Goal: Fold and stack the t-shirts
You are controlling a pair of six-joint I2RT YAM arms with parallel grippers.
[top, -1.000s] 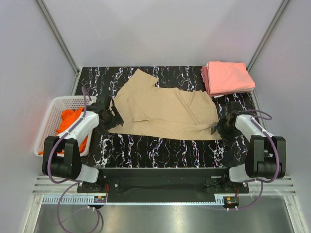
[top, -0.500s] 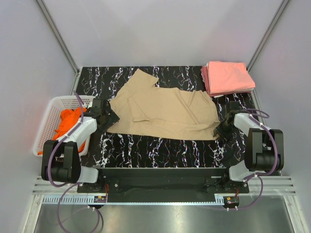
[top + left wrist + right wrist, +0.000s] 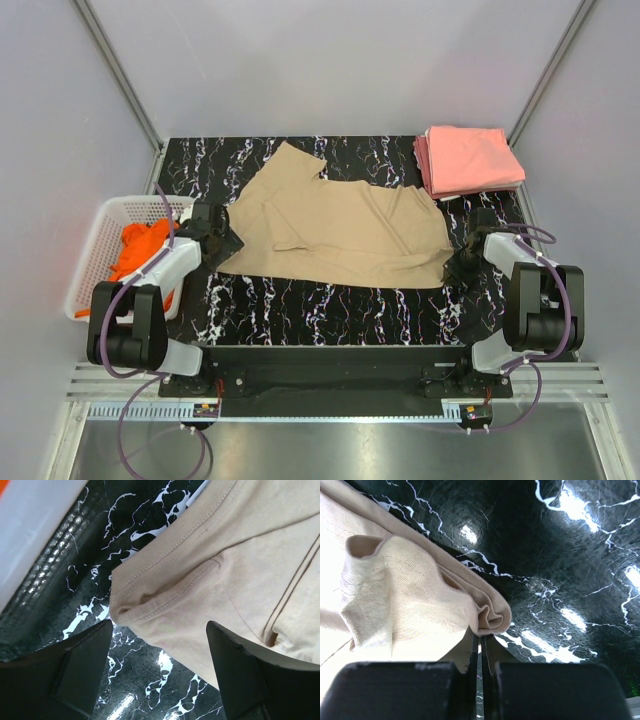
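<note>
A tan t-shirt point(image 3: 340, 225) lies spread and rumpled across the black marble table. My left gripper point(image 3: 222, 243) is open at its near-left corner. In the left wrist view the jaws of this gripper point(image 3: 160, 630) stand wide apart on either side of the hem of the tan cloth point(image 3: 225, 570). My right gripper point(image 3: 452, 262) is at the shirt's near-right corner. In the right wrist view that gripper point(image 3: 480, 637) is shut, its tips pinching a bunched fold of the tan hem point(image 3: 492, 617). Folded salmon-pink t-shirts point(image 3: 470, 160) sit stacked at the back right. An orange t-shirt point(image 3: 140, 250) lies in the basket.
A white lattice basket point(image 3: 98, 232) stands off the table's left edge, close to my left arm; its wall point(image 3: 30, 525) shows in the left wrist view. Grey walls and metal rails enclose the table.
My right gripper has shut on the tan shirt's near-right corner. My left gripper has shifted slightly at the near-left corner and stays open.
</note>
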